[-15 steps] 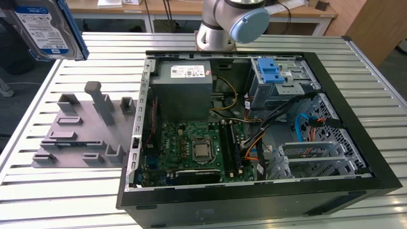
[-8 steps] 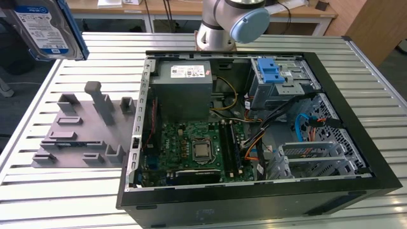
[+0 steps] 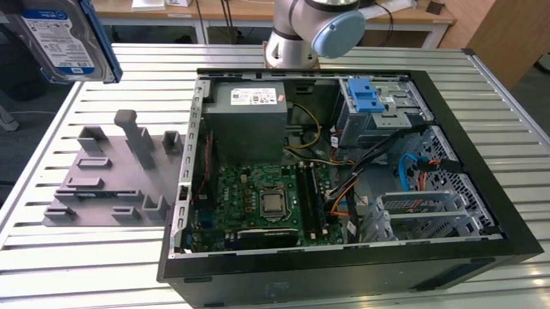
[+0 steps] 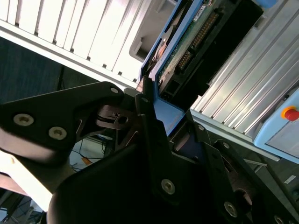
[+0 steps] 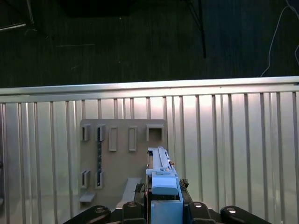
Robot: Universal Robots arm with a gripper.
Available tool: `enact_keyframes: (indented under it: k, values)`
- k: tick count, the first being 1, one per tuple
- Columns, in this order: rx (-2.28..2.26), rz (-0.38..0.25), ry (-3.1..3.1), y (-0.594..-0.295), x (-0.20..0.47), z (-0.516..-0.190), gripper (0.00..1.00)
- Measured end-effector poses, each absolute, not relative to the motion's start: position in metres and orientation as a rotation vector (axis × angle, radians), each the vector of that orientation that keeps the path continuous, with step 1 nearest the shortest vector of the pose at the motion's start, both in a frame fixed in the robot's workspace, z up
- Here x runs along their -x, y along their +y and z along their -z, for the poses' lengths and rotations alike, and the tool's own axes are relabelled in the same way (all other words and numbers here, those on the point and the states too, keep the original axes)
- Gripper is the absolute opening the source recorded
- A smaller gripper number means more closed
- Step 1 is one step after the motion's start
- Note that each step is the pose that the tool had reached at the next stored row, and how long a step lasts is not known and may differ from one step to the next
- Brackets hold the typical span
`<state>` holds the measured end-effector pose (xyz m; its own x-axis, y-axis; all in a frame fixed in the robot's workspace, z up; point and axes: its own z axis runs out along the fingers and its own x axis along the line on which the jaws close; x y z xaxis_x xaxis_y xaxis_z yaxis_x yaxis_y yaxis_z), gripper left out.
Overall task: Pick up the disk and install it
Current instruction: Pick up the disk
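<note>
**Disk clamped in the gripper, held clear of the desk**

The disk [image 3: 58,40] is up in the air at the exterior view's left. Its blue-and-white label faces the camera and its blue bracket runs down one long edge. It touches nothing on the desk [image 3: 86,270] and is well apart from the open computer case [image 3: 344,273].

In the second wrist view the gripper [image 4: 166,109] is closed on the disk [image 4: 196,32] – its black fingers [image 4: 145,100] press on either side of the blue bracket. The drive's green circuit board and connector pins show beyond them.

In the first wrist view the disk [image 5: 161,179] is seen edge-on between the fingers, upright. The grey tray [image 5: 121,161] with its upright slots lies flat on the slatted desk beneath and beyond it.

In the exterior view the tray [image 3: 103,187] sits just beside the case, on the exterior view's left. Inside the case, a grey metal box [image 3: 245,125] with a white sticker stands above the green motherboard [image 3: 266,199]. A blue clip [image 3: 368,96] sits on the drive cage toward the exterior view's right. The arm's base [image 3: 297,32] stands on the desk behind the case.
</note>
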<state>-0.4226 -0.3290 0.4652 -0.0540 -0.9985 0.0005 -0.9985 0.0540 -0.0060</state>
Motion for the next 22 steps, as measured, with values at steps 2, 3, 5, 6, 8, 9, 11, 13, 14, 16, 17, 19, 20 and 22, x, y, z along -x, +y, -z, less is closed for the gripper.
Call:
enact_keyframes:
  k: [2,3,5,6,8,9,11,13,14,16,17,19,20,22]
  values:
    - [2.158,0.007,2.278,-0.330,0.421,-0.465,0.36]
    - [2.158,0.007,2.278,-0.331,0.420,-0.465,0.36]
    - [2.159,0.006,2.278,-0.332,0.419,-0.465,0.36]
    - [2.159,0.006,2.278,-0.333,0.418,-0.465,0.36]
    - [2.159,0.006,2.278,-0.334,0.417,-0.465,0.36]
    - [2.159,0.006,2.278,-0.335,0.416,-0.465,0.36]
    - [2.159,0.006,2.279,-0.335,0.415,-0.465,0.36]
    - [2.159,0.006,2.279,-0.336,0.414,-0.465,0.36]
    - [2.159,0.006,2.279,-0.337,0.413,-0.465,0.36]
    - [2.159,0.006,2.279,-0.338,0.412,-0.465,0.36]
    - [2.159,0.006,2.279,-0.338,0.410,-0.465,0.36]
    - [2.159,0.006,2.279,-0.340,0.407,-0.465,0.36]
    - [2.159,0.006,2.279,-0.341,0.406,-0.465,0.36]
    - [2.159,0.006,2.279,-0.344,0.404,-0.465,0.36]
